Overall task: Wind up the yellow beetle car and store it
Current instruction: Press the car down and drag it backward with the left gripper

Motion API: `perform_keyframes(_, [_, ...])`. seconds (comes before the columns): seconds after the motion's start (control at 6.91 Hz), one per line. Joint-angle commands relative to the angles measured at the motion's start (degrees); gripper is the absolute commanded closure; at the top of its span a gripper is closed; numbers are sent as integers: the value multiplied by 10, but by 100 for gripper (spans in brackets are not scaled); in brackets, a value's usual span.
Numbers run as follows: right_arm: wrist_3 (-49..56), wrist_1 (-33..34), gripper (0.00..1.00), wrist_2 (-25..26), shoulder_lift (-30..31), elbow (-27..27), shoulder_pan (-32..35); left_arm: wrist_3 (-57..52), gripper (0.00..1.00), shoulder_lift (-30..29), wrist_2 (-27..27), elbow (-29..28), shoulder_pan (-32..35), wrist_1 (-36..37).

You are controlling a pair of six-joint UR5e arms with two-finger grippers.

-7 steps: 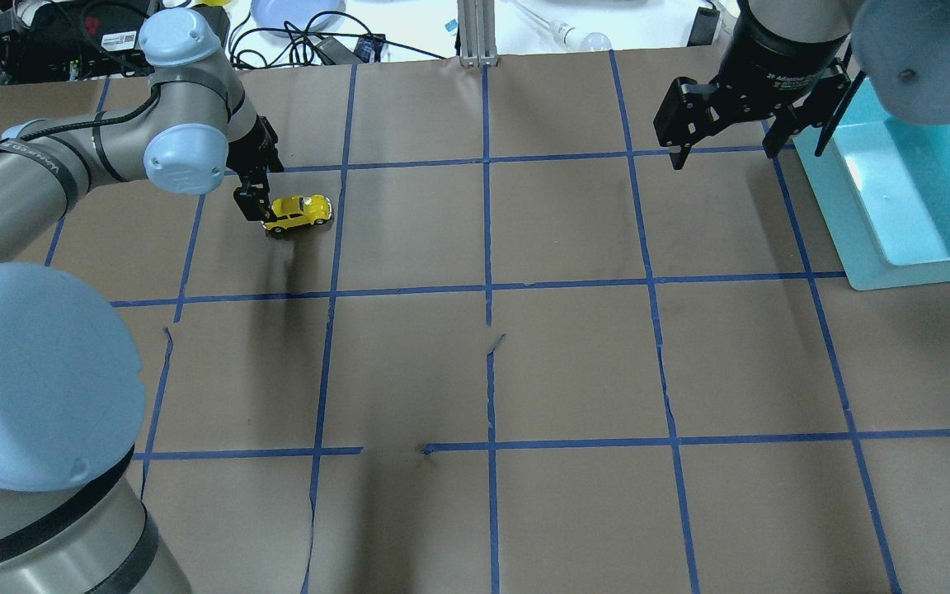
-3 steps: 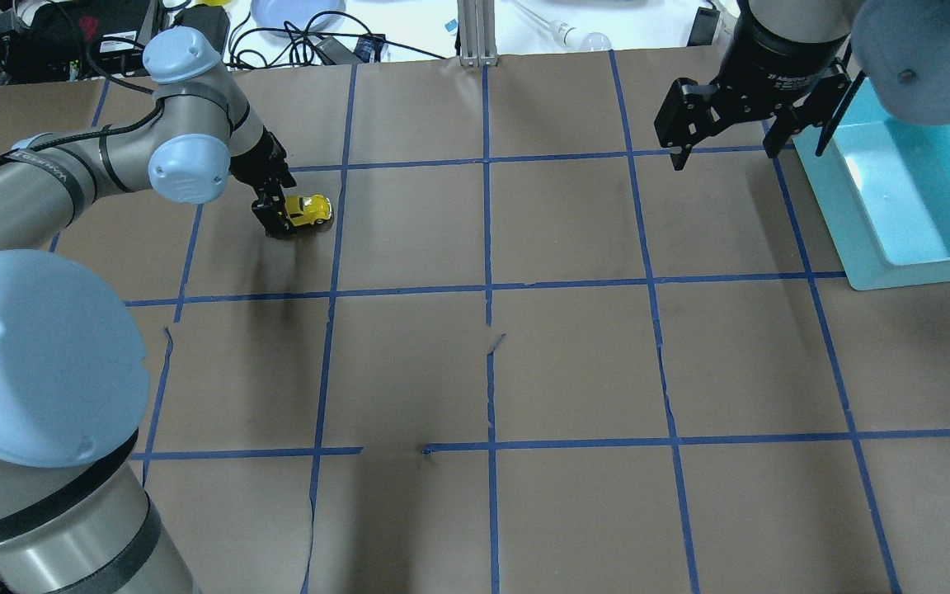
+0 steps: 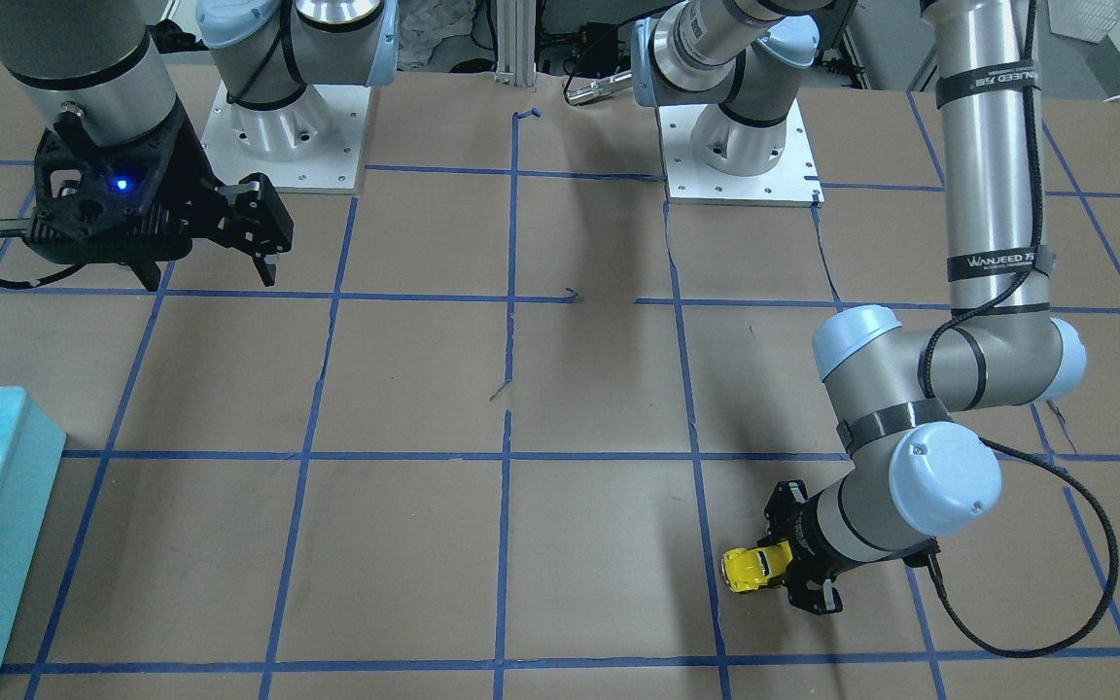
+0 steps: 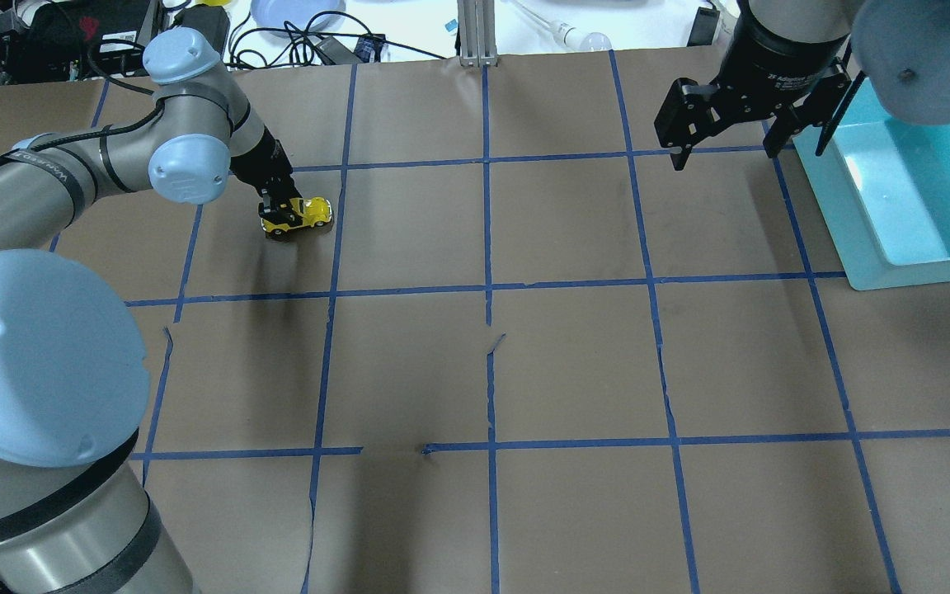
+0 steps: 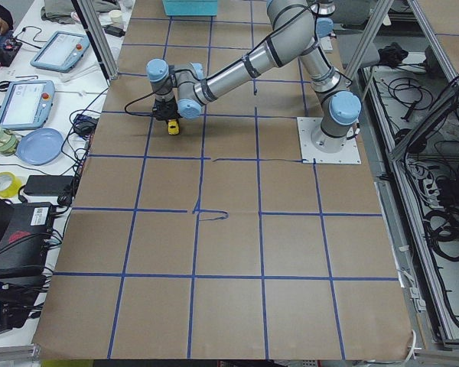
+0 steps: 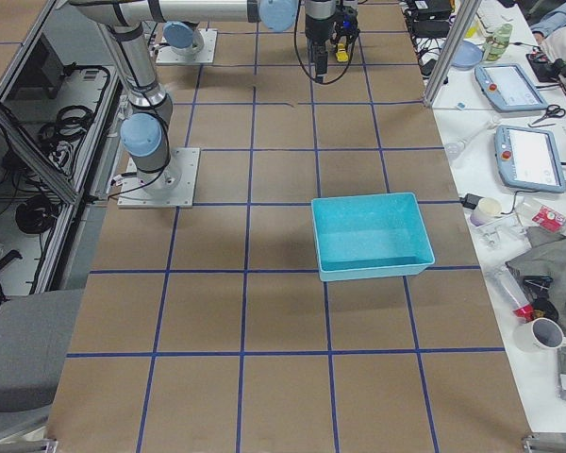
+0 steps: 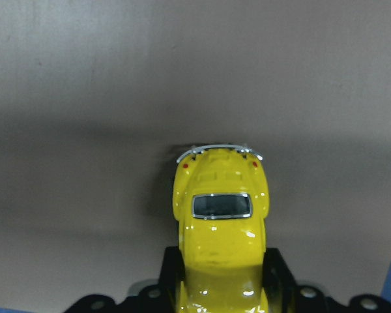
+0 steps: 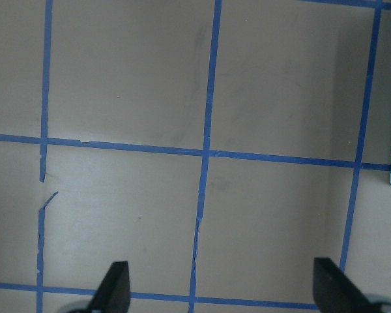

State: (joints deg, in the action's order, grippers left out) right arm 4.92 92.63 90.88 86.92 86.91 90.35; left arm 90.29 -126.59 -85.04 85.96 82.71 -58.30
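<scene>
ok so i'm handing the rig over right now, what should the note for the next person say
Left gripper: shut low on one end of the yellow beetle car; in the wrist view its fingers sit against the car's sides.
Right gripper: open, holding nothing, hovering beside the teal bin.
Car: on its wheels on the table, across the table from the bin.
Done: car grasped. Whether it is wound cannot be told.
Left: wind it up, then store it, probably in the bin.
</scene>
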Motion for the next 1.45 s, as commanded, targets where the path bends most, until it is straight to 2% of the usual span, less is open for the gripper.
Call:
perform_keyframes(0.0, [0, 0, 0, 0, 0, -1, 0, -2, 100, 9, 1, -5, 0, -1])
perform_keyframes(0.14, [0, 0, 0, 0, 0, 0, 0, -3, 100, 15, 17, -6, 4, -1])
perform_keyframes(0.43, [0, 0, 0, 0, 0, 0, 0, -6, 100, 20, 109, 0, 24, -12])
perform_keyframes(1.3, [0, 0, 0, 0, 0, 0, 0, -89, 100, 9, 106, 4, 40, -27])
